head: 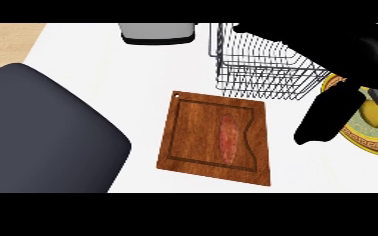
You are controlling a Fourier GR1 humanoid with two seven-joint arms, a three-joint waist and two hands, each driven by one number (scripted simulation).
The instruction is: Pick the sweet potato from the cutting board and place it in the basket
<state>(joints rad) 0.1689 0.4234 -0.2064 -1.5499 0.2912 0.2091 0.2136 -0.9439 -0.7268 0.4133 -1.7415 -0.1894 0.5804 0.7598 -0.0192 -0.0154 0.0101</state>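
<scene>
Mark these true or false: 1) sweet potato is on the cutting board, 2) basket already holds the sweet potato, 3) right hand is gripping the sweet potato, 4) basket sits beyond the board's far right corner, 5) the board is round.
1) True. The sweet potato lies lengthwise on the cutting board, toward its right half.
2) False. The wire basket shows nothing inside; the sweet potato is on the board.
3) False. The right hand shows as a dark shape right of the board, apart from the sweet potato; its fingers cannot be made out.
4) True. The basket stands just past the board's far right corner.
5) False. The board is four-sided, with a groove near its edge.
</scene>
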